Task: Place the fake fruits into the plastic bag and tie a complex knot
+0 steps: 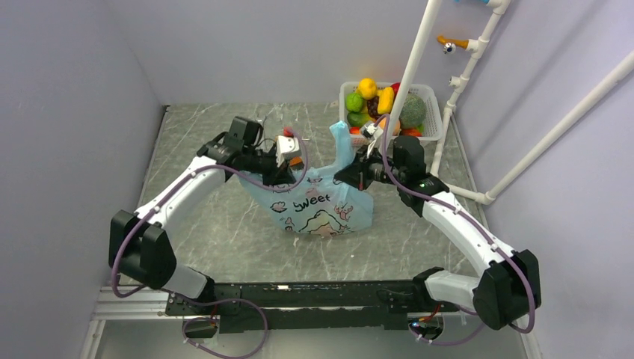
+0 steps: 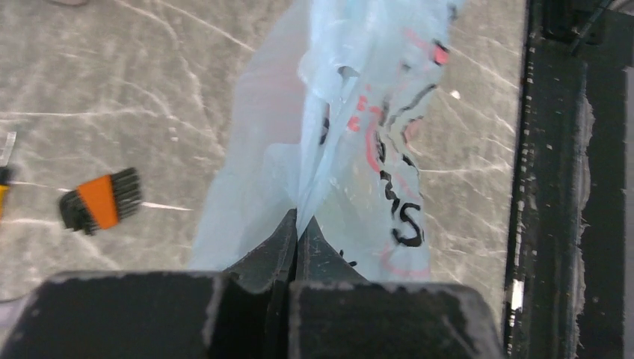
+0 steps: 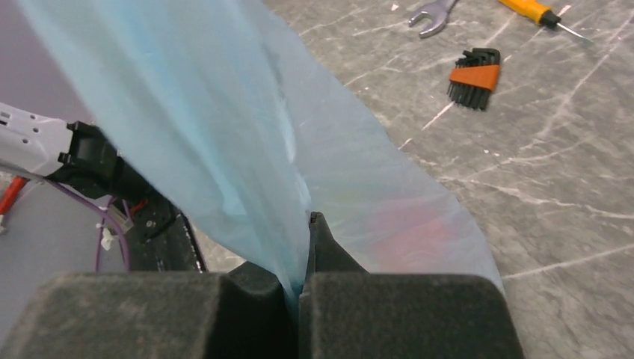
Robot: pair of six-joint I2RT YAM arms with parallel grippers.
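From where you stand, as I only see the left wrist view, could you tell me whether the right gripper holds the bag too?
Observer: Yes, the right gripper is shut on the bag, at its edge.
Operator: Thank you. Where are the fruits?
Observer: The top view shows fruits piled in a white basket at the far right.
Operator: Any tools beyond the hex keys?
Observer: A wrench and a screwdriver lie near them.
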